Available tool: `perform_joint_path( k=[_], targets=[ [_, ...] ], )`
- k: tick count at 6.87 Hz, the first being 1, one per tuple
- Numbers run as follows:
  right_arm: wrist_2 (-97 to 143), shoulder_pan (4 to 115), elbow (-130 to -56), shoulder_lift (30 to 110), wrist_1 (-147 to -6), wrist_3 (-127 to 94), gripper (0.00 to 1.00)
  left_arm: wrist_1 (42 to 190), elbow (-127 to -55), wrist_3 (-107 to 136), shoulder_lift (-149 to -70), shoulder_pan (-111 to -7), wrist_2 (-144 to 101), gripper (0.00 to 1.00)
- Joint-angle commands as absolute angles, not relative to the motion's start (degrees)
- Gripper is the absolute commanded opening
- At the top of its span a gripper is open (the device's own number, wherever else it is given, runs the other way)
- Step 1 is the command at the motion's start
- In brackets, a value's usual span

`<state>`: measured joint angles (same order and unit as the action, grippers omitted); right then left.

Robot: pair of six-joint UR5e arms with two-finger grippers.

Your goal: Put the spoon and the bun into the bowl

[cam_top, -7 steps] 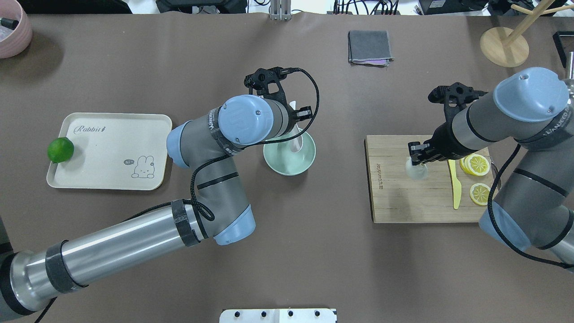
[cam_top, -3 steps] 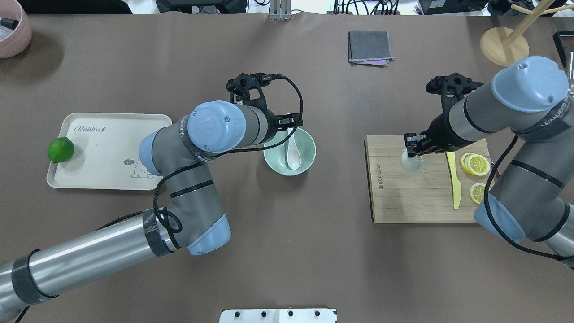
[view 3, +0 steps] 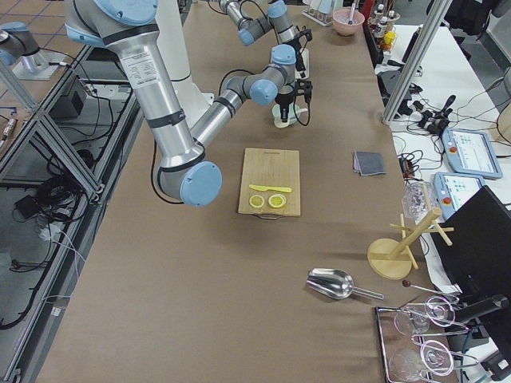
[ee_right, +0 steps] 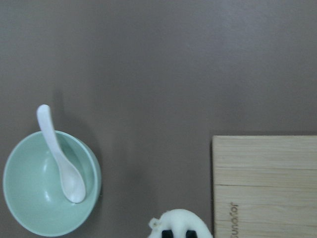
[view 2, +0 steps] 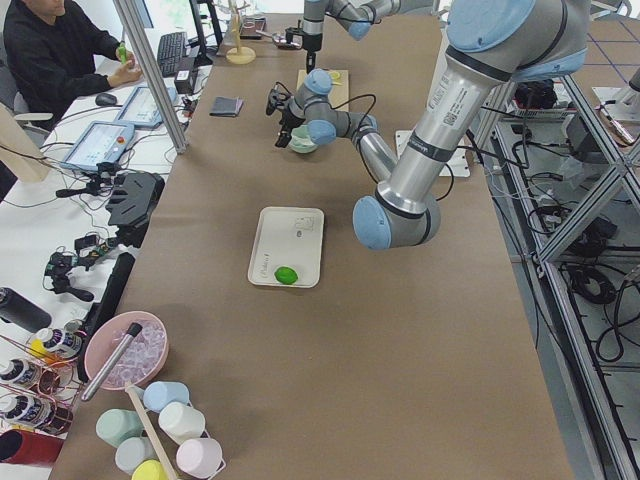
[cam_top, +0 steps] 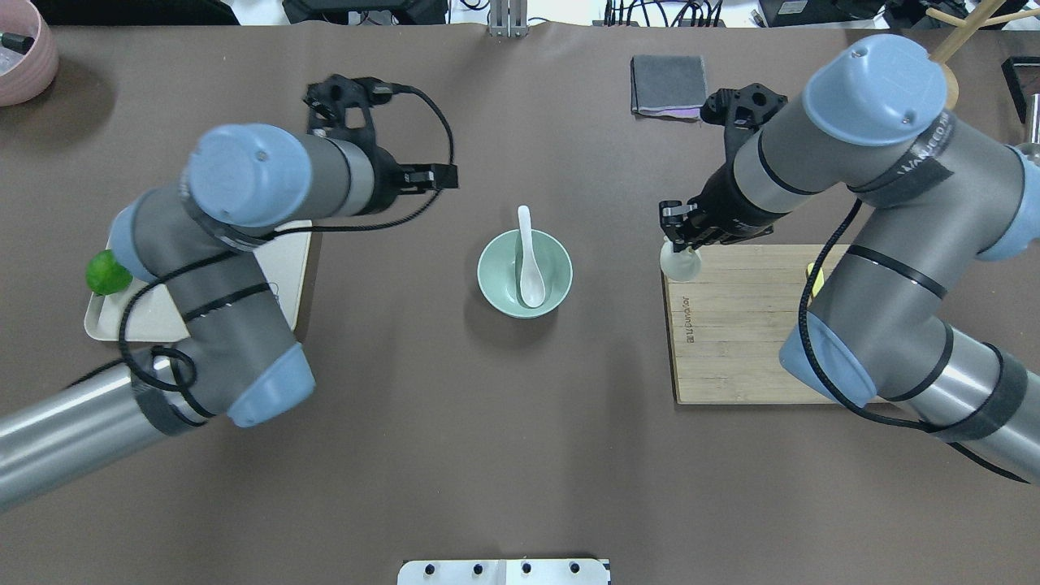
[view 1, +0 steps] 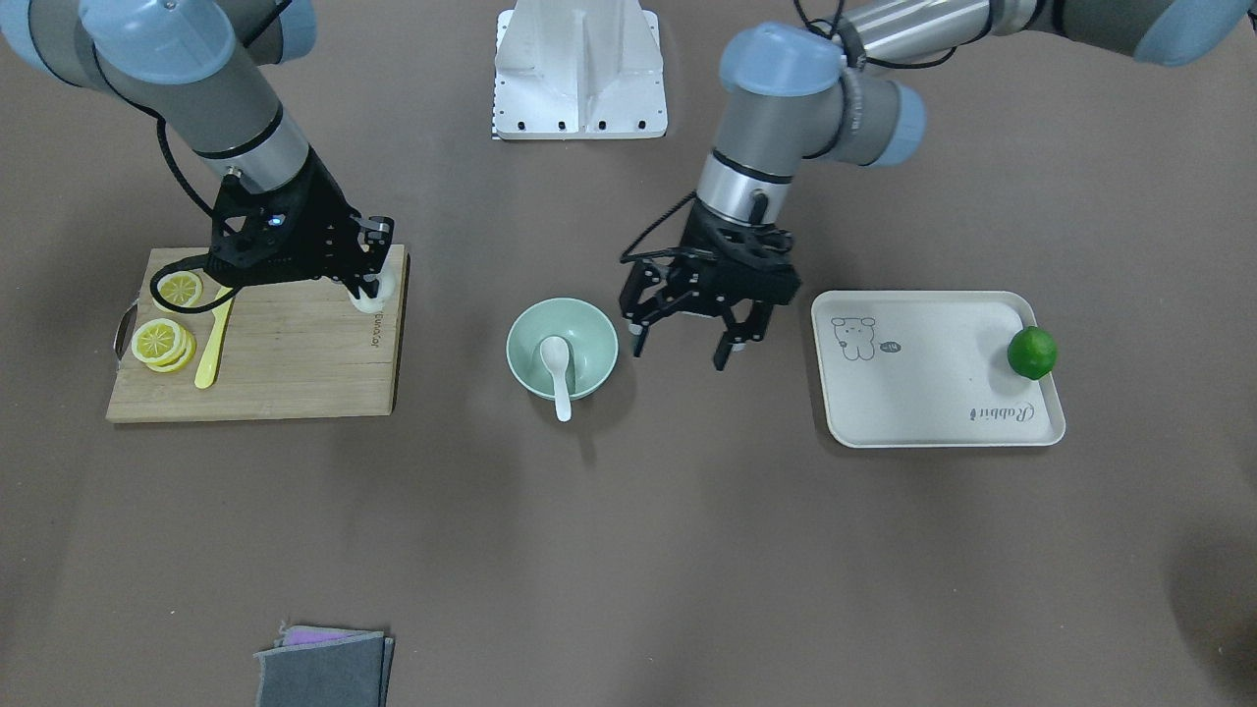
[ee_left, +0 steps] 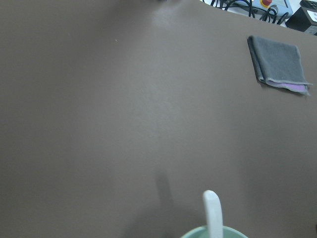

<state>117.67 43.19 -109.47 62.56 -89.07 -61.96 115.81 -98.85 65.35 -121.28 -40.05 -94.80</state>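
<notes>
The pale mint-green bowl (cam_top: pixel 492 280) stands mid-table, and it also shows in the front view (view 1: pixel 593 346). The white spoon (cam_top: pixel 529 272) lies in it, scoop down and handle sticking over the far rim. My left gripper (view 1: pixel 680 352) is open and empty, beside the bowl on the tray side. My right gripper (view 1: pixel 368 285) is shut on the white bun (cam_top: pixel 681 262) and holds it over the cutting board's corner nearest the bowl. In the right wrist view the bun (ee_right: pixel 181 222) is at the bottom edge, and the bowl (ee_right: pixel 20 198) is to its left.
A wooden cutting board (cam_top: pixel 747 325) carries lemon slices (view 1: pixel 162 339) and a yellow knife (view 1: pixel 208 353). A cream tray (view 1: pixel 933 393) with a green lime (view 1: pixel 1032 353) lies on my left side. A grey cloth (cam_top: pixel 669 85), a pink bowl (cam_top: pixel 24 49) and a wooden stand (cam_top: pixel 914 81) sit along the far edge.
My left gripper let go of the spoon in the bowl and drew away to the left. My right gripper carried the bun from mid-board to the corner nearest the bowl.
</notes>
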Motion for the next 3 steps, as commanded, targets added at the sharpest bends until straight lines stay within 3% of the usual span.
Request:
perform_joint_path(
  k=[1, 3],
  targets=[
    [109.1, 37.5, -102.3, 52.3, -89.1, -64.3, 0.0, 115.8, -105.3, 56.6, -108.5, -52.3, -99.1, 0.98],
    [105.0, 33.4, -92.7, 46.5, -84.3, -67.7, 0.0, 120.5, -105.7, 36.2, -101.6, -61.3, -100.7, 0.98]
  ],
)
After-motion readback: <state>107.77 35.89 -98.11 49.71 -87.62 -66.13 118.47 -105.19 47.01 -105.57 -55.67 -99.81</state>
